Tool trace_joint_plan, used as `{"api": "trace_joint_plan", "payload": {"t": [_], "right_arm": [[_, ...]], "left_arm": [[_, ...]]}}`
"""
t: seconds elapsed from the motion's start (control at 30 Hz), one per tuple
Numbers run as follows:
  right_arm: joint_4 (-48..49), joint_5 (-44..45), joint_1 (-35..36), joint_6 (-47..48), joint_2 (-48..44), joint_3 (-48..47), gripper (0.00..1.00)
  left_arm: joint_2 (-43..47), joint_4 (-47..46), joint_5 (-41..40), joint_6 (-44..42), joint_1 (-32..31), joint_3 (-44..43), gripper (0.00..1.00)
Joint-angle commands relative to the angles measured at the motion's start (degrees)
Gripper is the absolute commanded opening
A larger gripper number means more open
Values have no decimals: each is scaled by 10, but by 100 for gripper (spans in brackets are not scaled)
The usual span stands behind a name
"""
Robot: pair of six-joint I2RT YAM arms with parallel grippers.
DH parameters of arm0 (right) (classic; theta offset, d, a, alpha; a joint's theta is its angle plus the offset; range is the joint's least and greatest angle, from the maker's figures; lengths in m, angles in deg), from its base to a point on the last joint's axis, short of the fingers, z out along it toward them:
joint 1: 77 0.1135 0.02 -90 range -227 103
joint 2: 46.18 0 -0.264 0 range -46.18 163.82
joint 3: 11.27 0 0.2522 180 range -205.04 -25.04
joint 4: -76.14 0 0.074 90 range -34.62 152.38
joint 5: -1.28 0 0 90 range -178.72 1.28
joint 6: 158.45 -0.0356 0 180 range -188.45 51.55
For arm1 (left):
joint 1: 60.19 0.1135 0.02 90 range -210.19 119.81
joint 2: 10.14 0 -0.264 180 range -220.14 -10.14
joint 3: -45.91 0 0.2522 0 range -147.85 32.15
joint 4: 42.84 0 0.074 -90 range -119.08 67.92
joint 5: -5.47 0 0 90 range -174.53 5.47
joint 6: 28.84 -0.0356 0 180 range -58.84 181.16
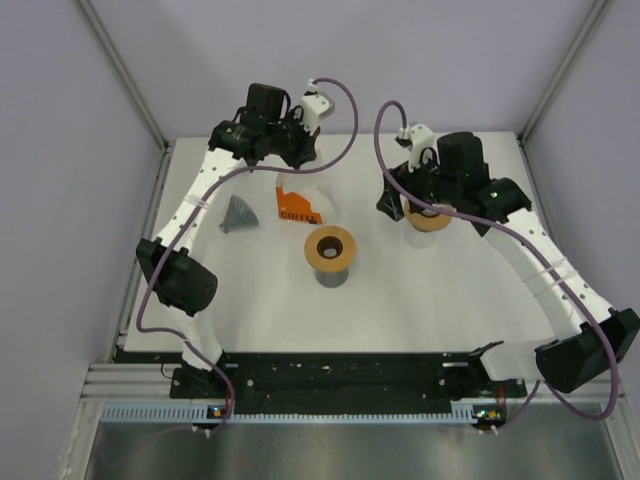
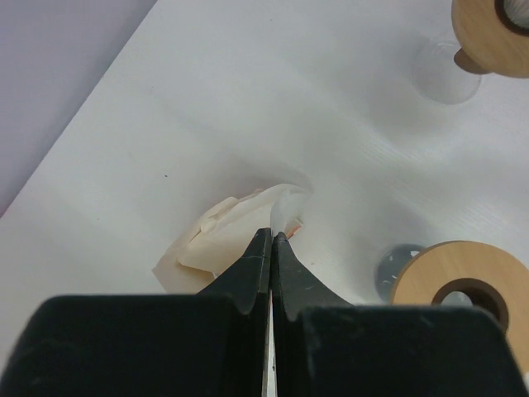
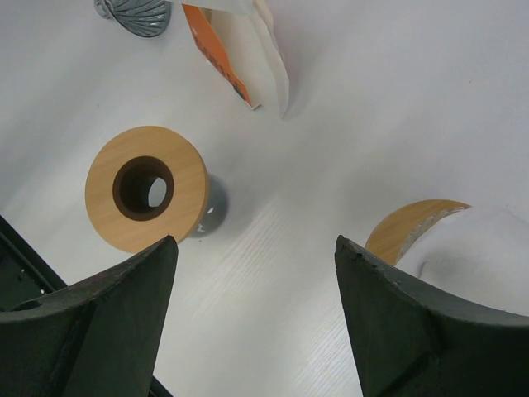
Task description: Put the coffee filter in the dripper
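Note:
My left gripper [image 1: 283, 160] is at the back of the table, shut [image 2: 271, 236] on a thin white sheet, the edge of a coffee filter [image 2: 287, 198], lifted from a cream stack of filters [image 2: 216, 238]. The orange-labelled filter pack [image 1: 297, 206] rests on the table below it and shows in the right wrist view [image 3: 216, 51]. A wooden-collared glass dripper [image 1: 331, 251] stands mid-table, empty [image 3: 146, 188] [image 2: 461, 284]. My right gripper [image 1: 415, 205] is open [image 3: 256, 252] just above a second wooden-collared dripper [image 1: 430, 218], which has something white on it [image 3: 483, 248].
A grey fluted cone [image 1: 238, 214] lies left of the filter pack and shows at the top of the right wrist view [image 3: 136, 13]. Metal frame posts and purple walls close in the white table [image 1: 250, 300]. A black rail runs along the near edge.

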Motion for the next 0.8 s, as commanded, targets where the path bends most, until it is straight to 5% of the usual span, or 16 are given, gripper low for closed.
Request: {"api": "trace_joint_plan", "payload": {"t": [0.0, 0.53, 0.77], "right_arm": [[23, -11, -6, -8, -28, -3, 76], [23, -4, -6, -2, -24, 11, 77], [23, -4, -6, 0, -19, 10, 77]], "left_arm": [[-20, -47, 15, -93, 2, 16, 0], [-85, -13, 59, -245, 2, 14, 0], [-72, -5, 97, -237, 2, 5, 0]]}}
